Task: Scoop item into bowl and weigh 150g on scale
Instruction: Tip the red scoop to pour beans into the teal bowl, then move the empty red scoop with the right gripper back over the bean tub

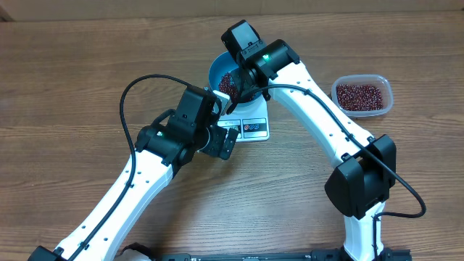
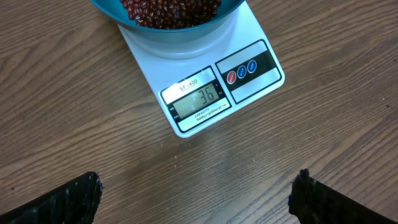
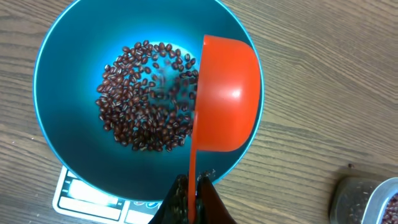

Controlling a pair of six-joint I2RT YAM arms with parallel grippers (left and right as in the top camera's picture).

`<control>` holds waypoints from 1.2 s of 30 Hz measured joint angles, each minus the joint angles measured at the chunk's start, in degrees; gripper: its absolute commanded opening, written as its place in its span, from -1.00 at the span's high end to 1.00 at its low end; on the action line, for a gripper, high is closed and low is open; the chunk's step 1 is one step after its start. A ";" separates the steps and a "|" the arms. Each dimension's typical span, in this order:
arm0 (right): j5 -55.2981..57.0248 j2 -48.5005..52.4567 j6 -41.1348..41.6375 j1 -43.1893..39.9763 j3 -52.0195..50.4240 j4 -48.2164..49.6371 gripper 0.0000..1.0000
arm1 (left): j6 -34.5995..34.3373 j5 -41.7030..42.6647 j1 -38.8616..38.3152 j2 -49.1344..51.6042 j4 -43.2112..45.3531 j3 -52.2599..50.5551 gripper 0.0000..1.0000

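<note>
— Right pincer (image 3: 193,194): what is it doing?
— It is clenched tight on the thin handle of an orange-red scoop (image 3: 227,93). The scoop hangs over the blue bowl (image 3: 59,130), turned on its side, with its open mouth facing the middle of the bowl.
— And the beans (image 3: 140,118)?
— A loose patch of dark red-brown ones lies on the floor of the bowl, with blue showing all round it. A few next to the scoop's rim look blurred. From the wrist view I cannot see into the scoop.
— Where does the bowl stand?
— On the white scale (image 2: 252,34), toward its far end. The near end with the display (image 2: 198,101) is uncovered. The reading ends in 36; whether a digit stands before that I cannot tell.
— The left pincer (image 2: 196,190)?
— Released, jaws spread wide, grasping nothing. It hovers above the wooden table (image 2: 81,106) just in front of the scale's display edge. Its two dark fingers (image 2: 68,202) show at the lower corners of its own camera's view.
— Anything else on the table?
— A clear tub (image 1: 387,87) holding more of the same beans sits well off to the robot's right, apart from the scale and from both pincers.
</note>
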 measured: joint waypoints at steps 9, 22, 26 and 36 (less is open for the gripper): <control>-0.87 -0.02 0.02 -0.13 0.00 1.33 0.93 | 0.00 0.00 0.00 0.00 0.00 -0.02 -0.99; -6.95 -3.21 0.00 -4.55 0.00 1.29 0.93 | 0.00 0.00 0.00 0.00 0.00 -0.02 -0.99; -8.81 -4.15 -0.02 -4.79 0.00 1.31 0.93 | 0.00 0.00 0.00 0.00 0.00 -0.02 -0.99; -19.87 -8.96 -0.07 -12.87 0.00 -1.14 0.93 | 0.00 0.00 0.00 0.00 0.00 -0.02 -0.99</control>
